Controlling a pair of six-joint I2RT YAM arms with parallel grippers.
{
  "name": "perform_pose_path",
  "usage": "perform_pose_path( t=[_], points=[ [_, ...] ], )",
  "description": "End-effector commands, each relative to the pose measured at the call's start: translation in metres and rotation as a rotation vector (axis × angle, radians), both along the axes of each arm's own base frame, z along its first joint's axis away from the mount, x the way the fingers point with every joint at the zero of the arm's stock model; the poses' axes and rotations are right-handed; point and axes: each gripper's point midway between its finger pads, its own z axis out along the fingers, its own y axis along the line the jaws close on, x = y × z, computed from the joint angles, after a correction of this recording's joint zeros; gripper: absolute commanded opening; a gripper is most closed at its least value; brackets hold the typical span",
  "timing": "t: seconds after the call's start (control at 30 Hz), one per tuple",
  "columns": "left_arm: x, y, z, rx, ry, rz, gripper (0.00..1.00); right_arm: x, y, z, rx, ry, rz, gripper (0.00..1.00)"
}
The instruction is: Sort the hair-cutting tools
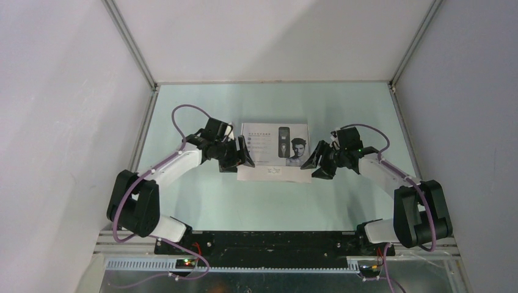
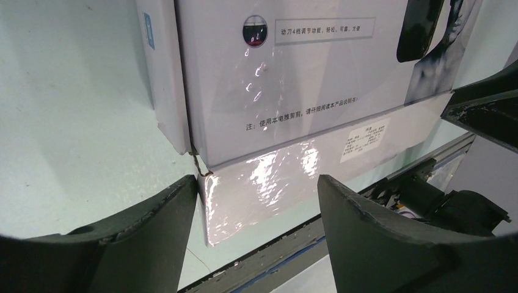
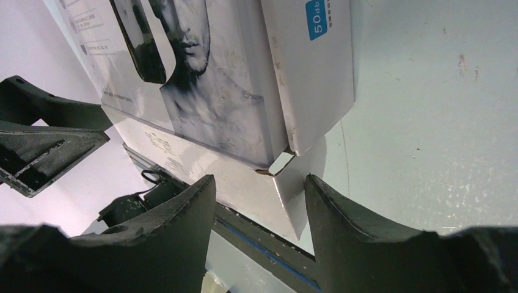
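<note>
The clipper and its small black accessories are hidden; none of them shows in any view. A closed white box [image 1: 273,151] with a printed man's face and a clipper picture lies on the table, its front flap hanging down. My left gripper [image 1: 239,160] is open at the box's left front corner [image 2: 201,171], jaws astride the flap [image 2: 269,183], not touching it. My right gripper [image 1: 319,166] is open at the box's right front corner [image 3: 278,165], jaws either side of the flap's edge [image 3: 287,201].
The pale green table [image 1: 269,201] is walled by white panels left, right and behind. The black base rail [image 1: 269,241] runs along the near edge. The right gripper's fingers [image 2: 488,110] show at the right edge of the left wrist view.
</note>
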Motion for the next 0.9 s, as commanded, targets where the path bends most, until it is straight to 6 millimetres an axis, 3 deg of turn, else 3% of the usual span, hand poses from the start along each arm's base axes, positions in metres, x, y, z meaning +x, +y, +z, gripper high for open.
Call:
perform_pose_path(
  t=[0.0,0.5,0.87],
  points=[
    [-0.004,-0.005,0.012,-0.029,-0.034,-0.03,0.76,0.008,0.012,0.021,0.081,-0.059,0.019,0.59],
    [-0.003,0.004,0.006,0.022,-0.045,-0.02,0.77,0.011,-0.014,0.015,-0.059,-0.097,-0.052,0.61],
    [-0.004,0.005,0.0,0.026,-0.045,-0.011,0.76,0.009,-0.01,0.01,-0.058,-0.09,-0.025,0.59]
  ],
)
